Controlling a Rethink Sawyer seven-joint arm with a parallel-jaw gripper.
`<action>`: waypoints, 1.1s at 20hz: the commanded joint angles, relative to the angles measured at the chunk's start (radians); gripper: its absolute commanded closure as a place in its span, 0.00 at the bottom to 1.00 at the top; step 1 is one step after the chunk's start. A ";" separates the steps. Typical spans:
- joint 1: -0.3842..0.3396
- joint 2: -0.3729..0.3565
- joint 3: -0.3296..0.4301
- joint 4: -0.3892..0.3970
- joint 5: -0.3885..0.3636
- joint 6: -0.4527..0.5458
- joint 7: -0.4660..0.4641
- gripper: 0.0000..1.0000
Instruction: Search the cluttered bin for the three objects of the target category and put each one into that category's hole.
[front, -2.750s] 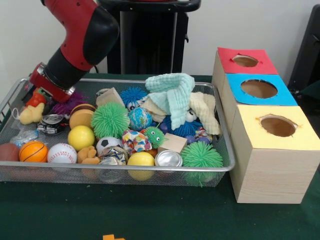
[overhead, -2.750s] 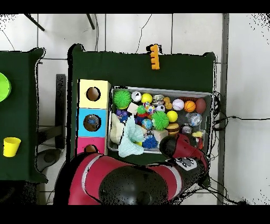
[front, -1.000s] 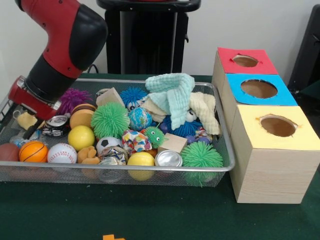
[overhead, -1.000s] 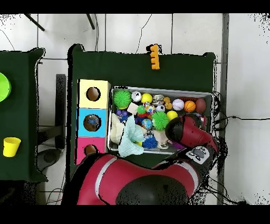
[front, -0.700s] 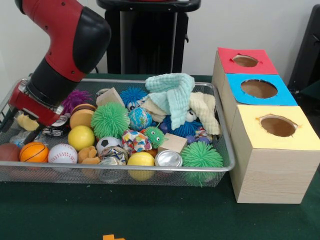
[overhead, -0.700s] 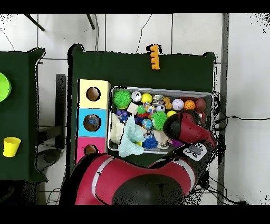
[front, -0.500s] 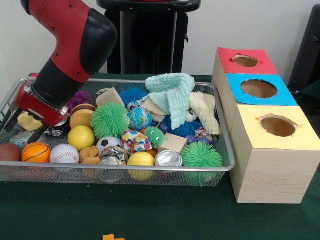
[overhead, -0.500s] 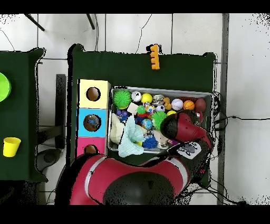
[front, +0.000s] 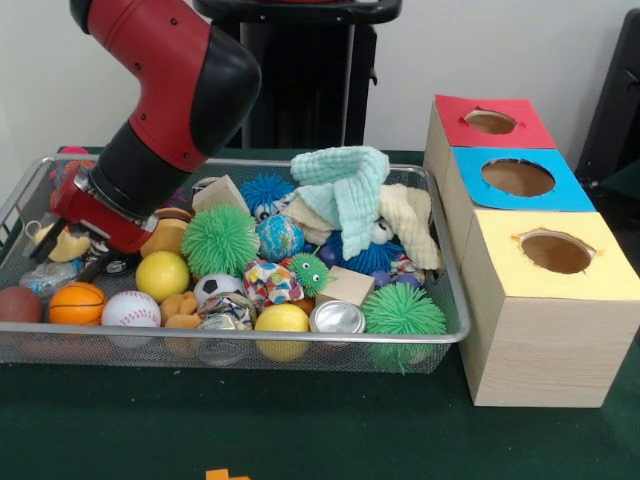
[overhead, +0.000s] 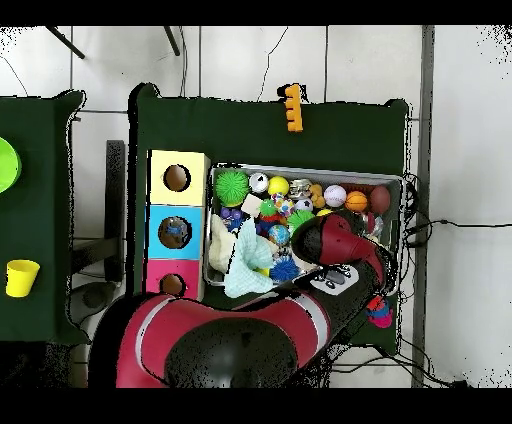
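**Fingers hidden in the clutter as red arm reaches into the toy bin**

Whether the fingers stand wide or narrow cannot be told from either view: the gripper (front: 72, 250) sits low at the left end of the wire bin (front: 250, 341) as seen from the front, its tip sunk among the toys and pressed against a yellow soft toy (front: 62, 243). The red and black arm (front: 175, 95) slants down to it from the upper left, and from above its bulk (overhead: 332, 240) covers that end of the bin.

The bin, on the green table (front: 300, 425), is heaped. Along the front rim lie an orange basketball (front: 77, 303), a baseball (front: 130, 308), a yellow ball (front: 162, 275) and a silver can (front: 337, 318). Near the middle are a green spiky ball (front: 220, 240) and a wooden block (front: 345, 285), with a mint cloth (front: 345, 185) draped over the pile at the back.

Just beside the bin's other end, three wooden boxes stand touching in a row, each with a round hole in a coloured top: the yellow box (front: 555, 252) nearest the camera, the blue box (front: 518, 178) in the middle and the red box (front: 490, 122) farthest. Which toys belong to the target category cannot be told, and none lies on a box top.

A small orange piece (overhead: 292, 107) lies on the table apart from the bin.
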 joint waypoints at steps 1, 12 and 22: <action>0.001 0.053 0.118 -0.095 0.033 0.089 0.175 0.00; -0.017 0.107 0.112 -0.124 0.022 0.039 0.161 0.00; -0.020 0.228 0.085 -0.186 0.067 -0.049 0.193 0.00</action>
